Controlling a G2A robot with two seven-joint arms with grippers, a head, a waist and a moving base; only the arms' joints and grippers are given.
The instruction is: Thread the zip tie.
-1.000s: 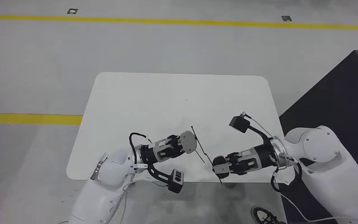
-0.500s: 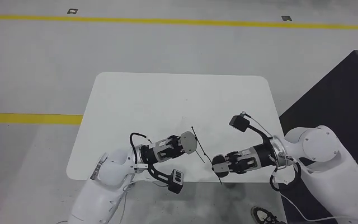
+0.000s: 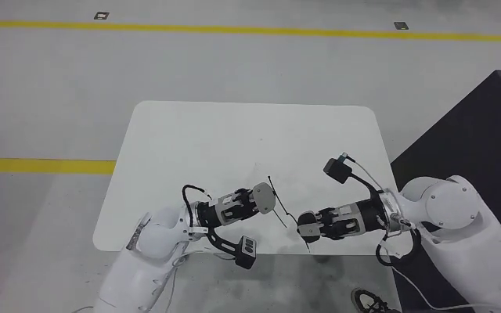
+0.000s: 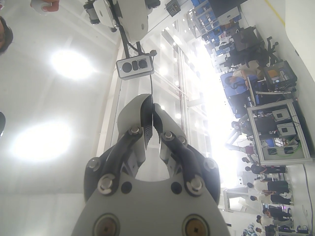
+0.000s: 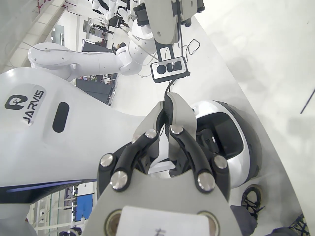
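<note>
- Pinched shut with the left gripper (image 4: 150,105) on a thin black plastic zip tie (image 3: 271,186), held in the air over the near edge of the flat white rounded-corner table (image 3: 235,141).
- Pinched shut likewise with the right gripper (image 5: 168,106) on another stretch of the zip tie, over that same edge.
- Could slip through either pinch: narrow, slick plastic, little pad contact.
- Could miss the slot through a wavering or twisted free tip; head and tail too fine to tell apart.
- Could buckle under an off-axis push.
</note>
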